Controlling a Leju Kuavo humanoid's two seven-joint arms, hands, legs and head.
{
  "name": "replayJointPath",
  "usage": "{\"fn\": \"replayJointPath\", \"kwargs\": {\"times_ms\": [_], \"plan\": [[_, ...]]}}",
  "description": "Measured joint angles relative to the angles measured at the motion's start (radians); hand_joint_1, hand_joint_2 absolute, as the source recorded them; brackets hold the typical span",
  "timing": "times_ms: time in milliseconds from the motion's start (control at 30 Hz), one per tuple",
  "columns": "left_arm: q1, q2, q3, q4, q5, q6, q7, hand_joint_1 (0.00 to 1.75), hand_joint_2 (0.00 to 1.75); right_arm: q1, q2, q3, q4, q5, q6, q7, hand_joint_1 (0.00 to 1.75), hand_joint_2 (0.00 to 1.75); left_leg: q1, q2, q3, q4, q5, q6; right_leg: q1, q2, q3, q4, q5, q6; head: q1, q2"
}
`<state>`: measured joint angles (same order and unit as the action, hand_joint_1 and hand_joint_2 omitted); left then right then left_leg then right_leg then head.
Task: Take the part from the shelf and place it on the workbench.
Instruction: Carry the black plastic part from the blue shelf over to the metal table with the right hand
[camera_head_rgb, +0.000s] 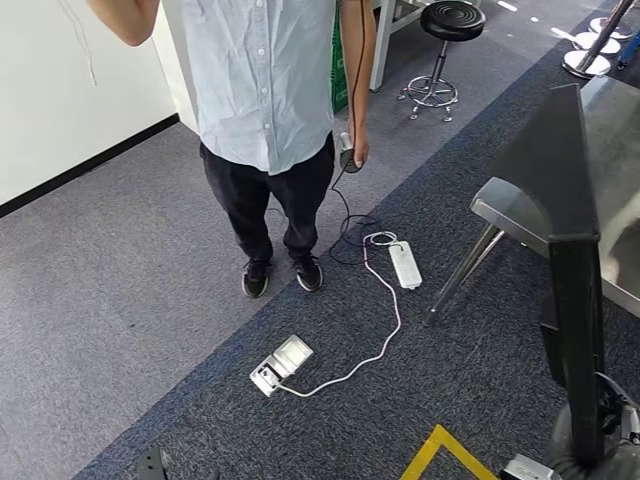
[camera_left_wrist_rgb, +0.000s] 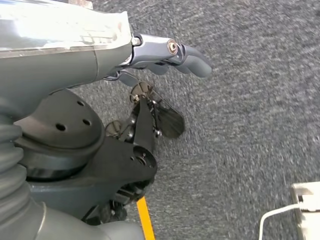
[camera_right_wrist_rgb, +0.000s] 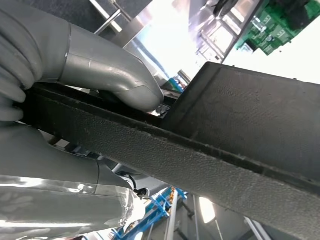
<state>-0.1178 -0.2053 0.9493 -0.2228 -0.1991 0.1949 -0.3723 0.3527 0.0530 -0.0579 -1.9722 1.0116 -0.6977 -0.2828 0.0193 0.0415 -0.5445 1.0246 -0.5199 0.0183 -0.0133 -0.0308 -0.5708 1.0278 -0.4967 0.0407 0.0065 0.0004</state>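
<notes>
The part (camera_head_rgb: 577, 300) is a long black piece with a wide angled head, standing upright at the right of the head view. My right hand (camera_head_rgb: 604, 435) grips it at its lower end. In the right wrist view the thumb and fingers of that hand (camera_right_wrist_rgb: 45, 55) wrap the part's rough black bar (camera_right_wrist_rgb: 234, 125). The part's head overlaps the shiny metal workbench (camera_head_rgb: 615, 120) at the far right. My left hand (camera_left_wrist_rgb: 151, 55) hangs over grey carpet with its fingers stretched out and nothing in them.
A person (camera_head_rgb: 260, 90) stands ahead on the carpet, holding a small device (camera_head_rgb: 349, 152) with a black cable. A white power strip (camera_head_rgb: 405, 264), a floor socket box (camera_head_rgb: 281, 364) and a white cable lie between us. A black stool (camera_head_rgb: 451, 25) stands behind; yellow tape (camera_head_rgb: 445, 450) marks the floor.
</notes>
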Motion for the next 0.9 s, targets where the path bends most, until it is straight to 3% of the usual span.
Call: {"fn": "replayJointPath", "kwargs": {"times_ms": [100,167,233,300,333,367,400,467,533,600,667,733,800,833,867,900], "plan": [[0.0,0.0,0.001,0.0,0.001,0.0,0.0,0.0,1.75,0.002,-0.001,0.0,-0.001,0.0,0.0,0.002,1.75,1.75,-0.001,0.013,0.007,-0.005,-0.004,-0.017,0.007,0.012,0.005,-0.017,-0.001,-0.023,-0.002,0.0],[0.0,0.0,0.002,0.0,0.001,0.0,0.0,0.0,1.75,0.002,-0.001,-0.001,-0.003,0.001,0.0,0.003,1.75,1.75,0.001,0.006,0.003,0.017,-0.025,-0.027,0.004,0.023,0.008,-0.024,0.003,-0.038,-0.002,0.0],[0.001,0.0,0.003,0.0,0.0,0.0,-0.001,0.0,1.75,0.002,-0.001,0.0,-0.004,0.002,0.0,0.004,1.75,1.75,0.001,-0.015,-0.038,0.115,-0.082,-0.029,0.002,0.033,0.01,-0.028,0.006,-0.049,-0.003,0.0],[0.003,0.001,0.006,0.0,0.0,0.0,-0.003,0.0,1.75,0.002,-0.001,0.0,-0.004,0.004,0.0,0.005,1.75,1.75,0.0,-0.026,-0.102,0.243,-0.132,-0.029,0.004,0.047,0.011,-0.028,0.005,-0.054,-0.004,0.0],[0.004,0.002,0.008,0.0,0.001,0.0,-0.004,0.0,1.75,0.002,-0.001,0.001,-0.003,0.005,0.0,0.005,1.75,1.75,-0.001,-0.028,-0.12,0.273,-0.132,-0.028,0.005,0.056,0.012,-0.028,0.004,-0.055,-0.004,0.0],[0.004,0.002,0.009,0.0,0.001,0.0,-0.005,0.0,1.75,0.002,-0.002,0.001,-0.003,0.006,0.0,0.005,1.75,1.75,-0.001,-0.029,-0.121,0.265,-0.113,-0.026,0.006,0.065,0.014,-0.027,0.003,-0.055,-0.004,0.0],[0.004,0.002,0.009,0.0,0.001,0.0,-0.006,0.0,1.75,0.002,-0.002,0.001,-0.002,0.007,0.0,0.006,1.75,1.75,-0.002,-0.032,-0.106,0.221,-0.078,-0.023,0.006,0.074,0.017,-0.026,0.001,-0.055,-0.004,0.0],[0.004,0.003,0.01,0.0,0.001,0.0,-0.007,0.0,1.75,0.001,-0.002,0.002,-0.002,0.007,0.0,0.006,1.75,1.75,-0.001,-0.053,-0.053,0.088,-0.008,-0.014,0.007,0.091,0.019,-0.022,-0.004,-0.05,-0.004,0.0],[0.003,0.004,0.01,0.0,0.0,0.0,-0.008,0.0,1.75,0.002,-0.002,0.002,-0.002,0.007,0.0,0.006,1.75,1.75,-0.003,-0.073,-0.024,0.015,0.016,-0.009,0.008,0.104,0.016,-0.018,-0.008,-0.04,-0.003,0.0],[0.001,0.005,0.01,0.0,0.0,0.001,-0.008,0.0,1.75,0.003,-0.002,0.003,-0.002,0.007,0.0,0.006,1.75,1.75,-0.006,-0.071,-0.021,0.007,0.014,-0.003,0.004,0.115,0.013,-0.019,-0.007,-0.027,-0.003,0.0],[-0.001,0.004,0.01,0.0,0.001,0.001,-0.008,0.0,1.75,0.004,-0.002,0.003,-0.003,0.007,0.0,0.006,1.75,1.75,-0.003,-0.06,-0.018,0.001,0.017,0.007,0.002,0.1,0.008,-0.003,-0.022,-0.015,-0.002,0.0],[0.0,0.003,0.01,0.0,0.001,0.0,-0.008,0.0,1.75,0.002,-0.003,0.004,-0.004,0.007,0.0,0.007,1.75,1.75,0.001,-0.046,-0.016,-0.003,0.018,0.014,0.001,0.064,-0.031,0.084,-0.072,-0.005,-0.001,0.0],[0.003,0.003,0.011,0.0,0.001,0.0,-0.008,0.0,1.75,0.001,-0.003,0.005,-0.003,0.007,0.0,0.008,1.75,1.75,0.001,-0.031,-0.016,-0.003,0.016,0.017,-0.003,0.044,-0.097,0.215,-0.127,0.005,-0.001,0.0],[0.004,0.003,0.011,0.0,0.001,0.0,-0.008,0.0,1.75,0.001,-0.003,0.006,-0.003,0.007,0.0,0.008,1.75,1.75,0.001,-0.024,-0.015,-0.003,0.014,0.017,-0.005,0.041,-0.118,0.254,-0.133,0.008,-0.001,0.0],[0.004,0.003,0.011,0.0,0.001,0.0,-0.008,0.0,1.75,0.002,-0.004,0.006,-0.002,0.007,0.0,0.009,1.75,1.75,0.001,-0.017,-0.013,-0.002,0.012,0.016,-0.006,0.038,-0.121,0.255,-0.12,0.011,-0.001,0.0],[0.005,0.003,0.011,0.0,0.001,0.0,-0.008,0.0,1.75,0.002,-0.004,0.006,-0.002,0.007,0.0,0.01,1.75,1.75,0.002,-0.011,-0.01,-0.002,0.01,0.014,-0.007,0.034,-0.103,0.214,-0.089,0.011,-0.001,0.0]]}}
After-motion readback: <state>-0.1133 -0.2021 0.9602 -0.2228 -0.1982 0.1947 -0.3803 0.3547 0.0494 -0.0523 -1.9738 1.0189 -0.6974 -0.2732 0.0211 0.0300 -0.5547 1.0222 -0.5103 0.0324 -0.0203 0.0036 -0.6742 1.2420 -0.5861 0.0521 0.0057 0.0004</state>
